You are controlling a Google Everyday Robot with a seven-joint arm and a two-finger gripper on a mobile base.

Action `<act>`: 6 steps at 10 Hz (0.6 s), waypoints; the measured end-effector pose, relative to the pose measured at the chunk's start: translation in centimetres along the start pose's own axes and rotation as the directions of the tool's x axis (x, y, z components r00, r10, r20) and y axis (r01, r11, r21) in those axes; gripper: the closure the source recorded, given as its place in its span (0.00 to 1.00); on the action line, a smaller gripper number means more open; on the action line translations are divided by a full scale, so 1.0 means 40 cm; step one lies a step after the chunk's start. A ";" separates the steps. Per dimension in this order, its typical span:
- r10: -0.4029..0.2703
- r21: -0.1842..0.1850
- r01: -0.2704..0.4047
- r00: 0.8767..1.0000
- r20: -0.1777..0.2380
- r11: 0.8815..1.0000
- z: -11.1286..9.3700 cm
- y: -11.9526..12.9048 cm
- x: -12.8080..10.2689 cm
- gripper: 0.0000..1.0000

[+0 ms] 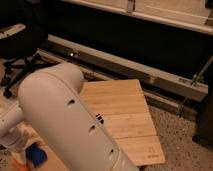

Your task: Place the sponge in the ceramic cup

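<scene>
The blue sponge [36, 154] shows as a small dark patch at the bottom left, on the wooden table [120, 112]. My big white arm [65, 120] crosses the front of the view and covers most of that corner. The gripper [20, 144] is at the arm's lower-left end, right beside the sponge and mostly covered. Whether it touches the sponge I cannot tell. The ceramic cup is hidden or out of view.
An orange patch [17, 162] lies by the sponge at the bottom-left edge. The table's far and right edges drop to a speckled floor [185, 145]. A black office chair [20, 45] stands at the back left. A metal rail [150, 75] runs along the dark wall behind.
</scene>
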 end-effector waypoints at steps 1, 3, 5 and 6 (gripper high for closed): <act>-0.004 0.004 0.004 1.000 -0.002 1.000 0.006 -0.001 0.003 0.20; -0.009 0.010 0.009 1.000 0.000 1.000 0.025 -0.001 0.006 0.20; -0.010 0.013 0.010 1.000 0.000 1.000 0.038 -0.001 0.006 0.20; -0.009 0.013 0.009 1.000 0.001 1.000 0.045 -0.002 0.004 0.20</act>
